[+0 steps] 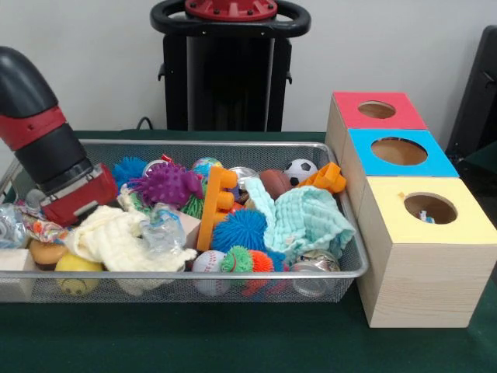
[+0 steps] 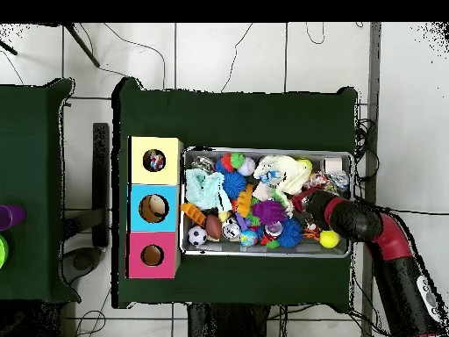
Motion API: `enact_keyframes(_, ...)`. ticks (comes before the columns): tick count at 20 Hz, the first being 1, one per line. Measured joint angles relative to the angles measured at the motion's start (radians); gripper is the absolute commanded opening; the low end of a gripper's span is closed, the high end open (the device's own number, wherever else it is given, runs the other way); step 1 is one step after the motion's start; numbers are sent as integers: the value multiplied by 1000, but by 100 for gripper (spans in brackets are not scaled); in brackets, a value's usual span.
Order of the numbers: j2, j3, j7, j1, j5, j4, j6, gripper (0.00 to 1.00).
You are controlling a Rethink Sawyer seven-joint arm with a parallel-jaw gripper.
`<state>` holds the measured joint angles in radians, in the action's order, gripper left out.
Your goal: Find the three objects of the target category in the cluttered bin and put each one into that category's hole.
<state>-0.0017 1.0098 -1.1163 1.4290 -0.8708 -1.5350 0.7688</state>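
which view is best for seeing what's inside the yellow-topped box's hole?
Overhead view: it looks straight down the hole of the yellow-topped wooden box, showing a small multicoloured object on the bottom. The front view catches that hole at a shallow angle, so only a sliver of something blue and orange shows at the rim.

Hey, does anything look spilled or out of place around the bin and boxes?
Nothing stands out. The toys all sit inside the bin, messy but contained, and the three boxes stand in a straight row beside it. The arm reaches into the bin's end.
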Motion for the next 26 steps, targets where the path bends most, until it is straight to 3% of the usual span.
enact_keyframes(4,-17,-13,-6,-69,0,35,-75,100)
enact_keyframes(14,-138,-131,-56,-198,42,42,-117,100)
enact_keyframes(21,-306,-296,-253,-368,44,-1,-230,100)
enact_keyframes(26,-425,-330,-316,-410,71,-58,-245,100)
